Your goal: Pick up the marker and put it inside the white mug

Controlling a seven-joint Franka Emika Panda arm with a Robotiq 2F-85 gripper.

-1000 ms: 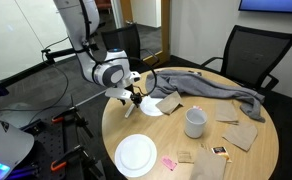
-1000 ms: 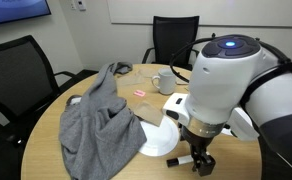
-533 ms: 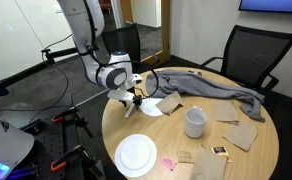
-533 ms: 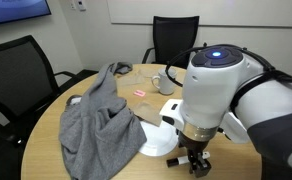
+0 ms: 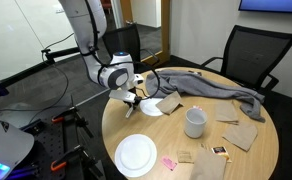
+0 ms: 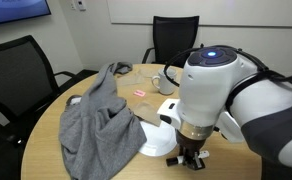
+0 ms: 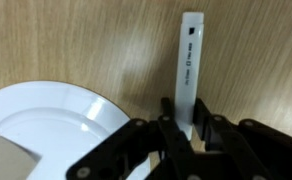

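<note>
My wrist view shows the marker (image 7: pixel 189 70), flat on the tabletop (image 7: pixel 256 60) with its middle between the close-set fingers of my tool (image 7: pixel 185 128), grip impossible to tell, while an exterior view places the white mug (image 5: pixel 194 122) well apart.

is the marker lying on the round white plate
No, in the wrist view the thin pale marker lies on the bare wooden table beside the round white plate.
</note>
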